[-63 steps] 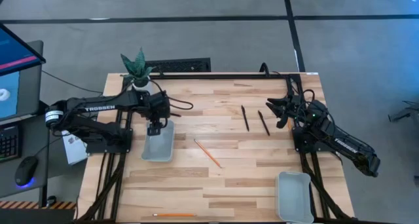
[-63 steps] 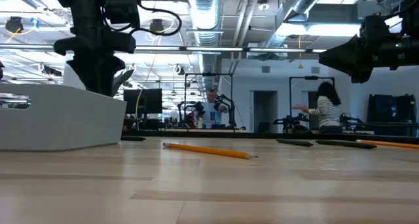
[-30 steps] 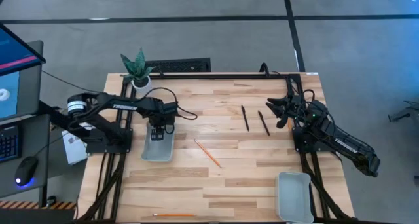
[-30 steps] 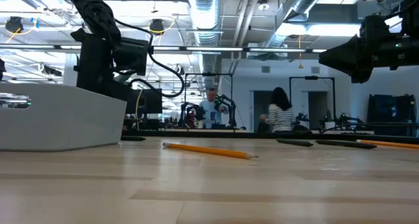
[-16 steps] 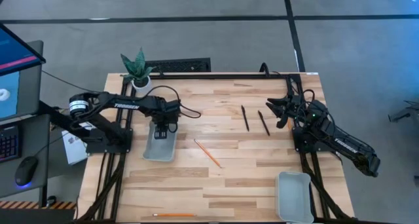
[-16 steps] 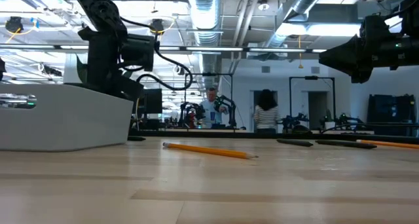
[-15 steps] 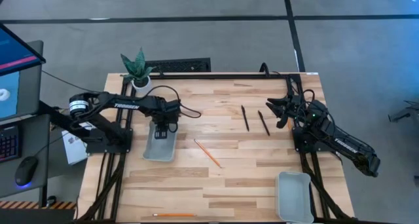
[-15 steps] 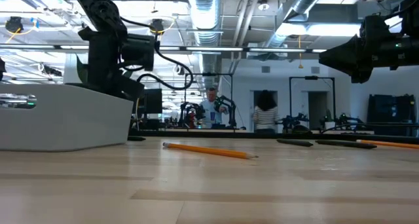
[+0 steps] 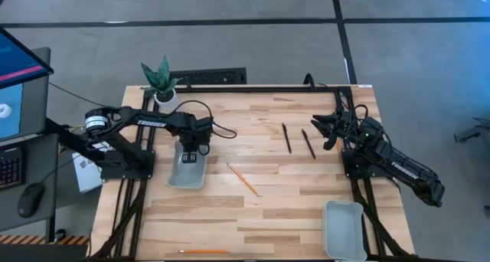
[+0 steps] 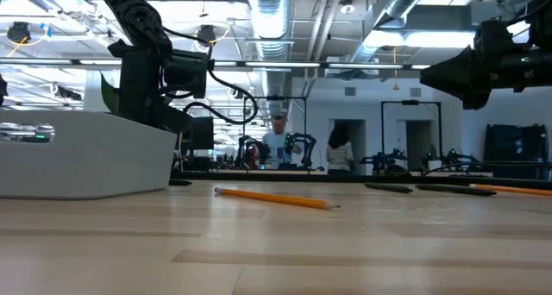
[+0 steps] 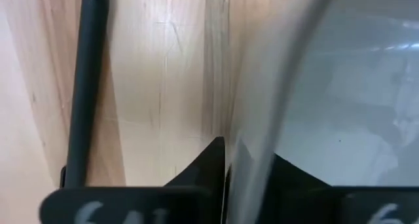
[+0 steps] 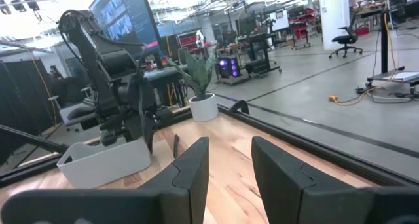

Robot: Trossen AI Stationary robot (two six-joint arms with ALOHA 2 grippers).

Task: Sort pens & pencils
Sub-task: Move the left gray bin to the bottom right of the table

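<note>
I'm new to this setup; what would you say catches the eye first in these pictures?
The left gripper stands out first, clamped on the rim of the grey tray at the table's left side. An orange pencil lies alone mid-table, and two black pens lie side by side farther right, near the idle right gripper.

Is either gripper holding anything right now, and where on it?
The left gripper pinches the grey tray by its wall, one finger inside and one outside. The right gripper is open and holds nothing.
</note>
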